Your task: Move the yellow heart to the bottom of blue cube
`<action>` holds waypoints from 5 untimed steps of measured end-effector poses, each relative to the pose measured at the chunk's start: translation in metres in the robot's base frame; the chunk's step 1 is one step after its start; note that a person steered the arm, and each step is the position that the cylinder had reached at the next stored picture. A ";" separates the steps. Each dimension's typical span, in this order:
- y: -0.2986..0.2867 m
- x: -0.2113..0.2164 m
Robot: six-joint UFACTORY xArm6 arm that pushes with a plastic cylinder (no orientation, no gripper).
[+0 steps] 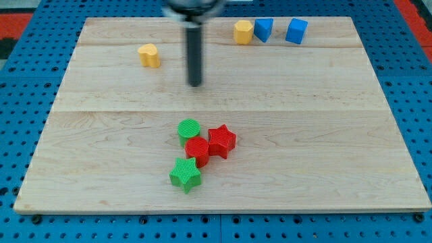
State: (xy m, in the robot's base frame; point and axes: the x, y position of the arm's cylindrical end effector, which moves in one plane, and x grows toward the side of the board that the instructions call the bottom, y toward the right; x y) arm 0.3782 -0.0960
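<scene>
Blocks: two yellow (149, 55), two blue (296, 31), two green (185, 175), two red (221, 141); no pincer, tip (196, 84) free.

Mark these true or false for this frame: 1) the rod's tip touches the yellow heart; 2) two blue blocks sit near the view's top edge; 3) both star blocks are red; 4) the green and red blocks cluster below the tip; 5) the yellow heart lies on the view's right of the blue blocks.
1) False. My tip is apart from the yellow heart, on the view's right of it and slightly lower.
2) True: one blue block and the blue cube.
3) False. One is a red star, the other a green star.
4) True: they lie with the green cylinder and the other red block.
5) False. It lies far to their left.
</scene>
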 end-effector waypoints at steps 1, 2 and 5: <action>-0.030 -0.055; -0.041 -0.064; 0.124 -0.055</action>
